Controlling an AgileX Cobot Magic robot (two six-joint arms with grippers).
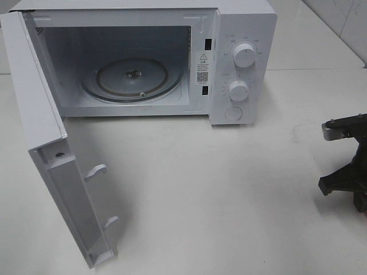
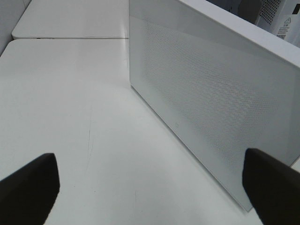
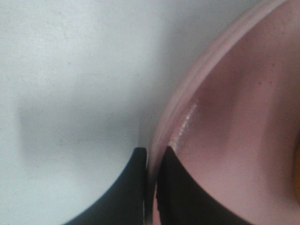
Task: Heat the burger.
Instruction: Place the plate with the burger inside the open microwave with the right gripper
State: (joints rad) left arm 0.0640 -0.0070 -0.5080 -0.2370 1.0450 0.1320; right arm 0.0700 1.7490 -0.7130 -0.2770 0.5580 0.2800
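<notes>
Microwave (image 1: 241,34) stands open on the white table (image 1: 229,189), its door (image 1: 34,97) swung wide and the glass turntable (image 1: 132,77) bare inside. The left gripper (image 2: 150,157) hangs just beside the door's mesh outer face, fingers (image 2: 28,187) spread far apart, nothing between them. At the table's right edge, the right gripper (image 3: 152,152) is pinched tight on the rim of the pink plate (image 3: 234,93), one finger on either side of the lip. The burger: only a yellowish sliver shows over the plate, too little to tell.
</notes>
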